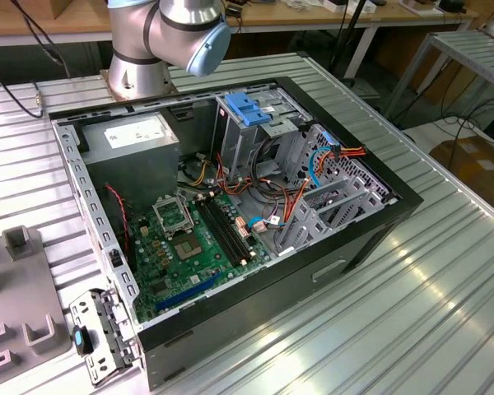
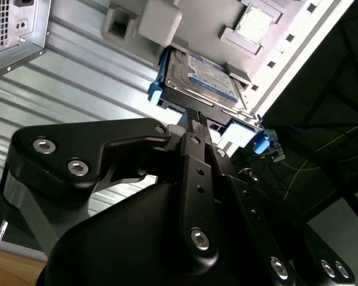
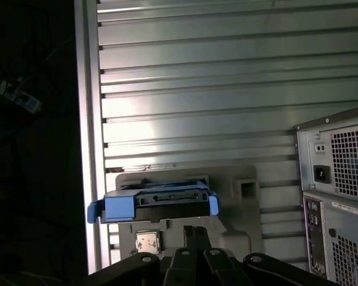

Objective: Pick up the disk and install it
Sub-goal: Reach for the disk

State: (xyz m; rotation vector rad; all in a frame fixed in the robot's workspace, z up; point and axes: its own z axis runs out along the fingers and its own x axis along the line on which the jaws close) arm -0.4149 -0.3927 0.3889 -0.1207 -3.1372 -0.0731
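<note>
The disk (image 2: 206,77) is a silver-grey drive with a pale label and bright blue rails. It lies on a grey holder (image 2: 158,24) near the edge of the ribbed metal table. In the first wrist view the disk (image 3: 158,202) is seen end-on, its connector side facing me. My gripper (image 2: 194,117) is black, and its fingers stand close together, shut on nothing. Its tip hangs just short of the disk's near edge and a little off its middle, as the first wrist view also shows for the gripper (image 3: 197,231).
An open computer case (image 1: 370,247) lies on the table, with motherboard, loose cables and a drive cage under a light-blue latch plate (image 1: 249,107). A grey power-supply box (image 1: 132,136) fills its far corner. The case's rear panel (image 3: 340,179) stands beside the holder. The table edge (image 3: 89,119) runs close by.
</note>
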